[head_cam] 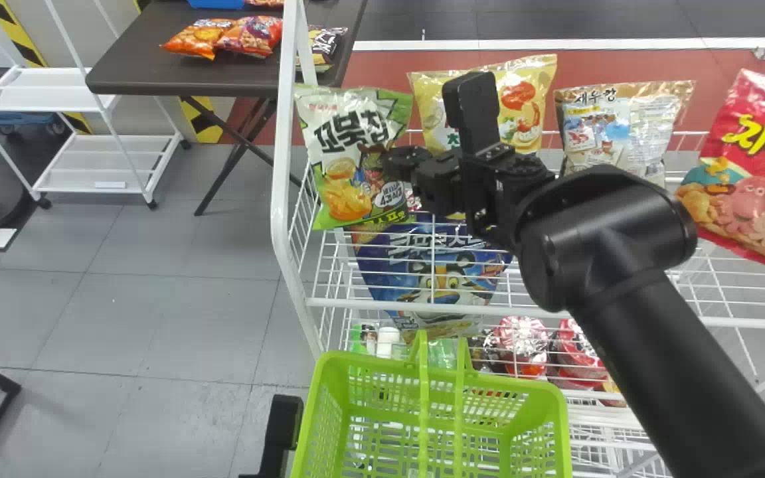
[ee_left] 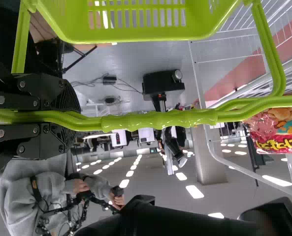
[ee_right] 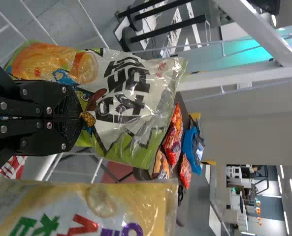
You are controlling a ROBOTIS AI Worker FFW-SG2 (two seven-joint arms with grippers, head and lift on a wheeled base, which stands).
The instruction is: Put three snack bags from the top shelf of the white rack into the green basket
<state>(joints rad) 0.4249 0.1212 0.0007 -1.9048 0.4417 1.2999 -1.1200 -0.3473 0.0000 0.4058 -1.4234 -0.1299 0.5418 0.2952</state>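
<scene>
The thick black right arm (head_cam: 681,372) leads up to its hand (head_cam: 396,162), whose closed fingers pinch a shiny green-and-white snack bag (head_cam: 346,192) at the left end of the white wire rack (head_cam: 281,133). To that hand's right are a yellow plastic snack bag (head_cam: 528,83), a silvery-beige one (head_cam: 611,126) and a red one (head_cam: 754,159). Lower and nearer the robot than it is the bright green plastic basket (head_cam: 522,392), its handle (ee_left: 160,120) gripped by the left hand (head_cam: 283,425).
</scene>
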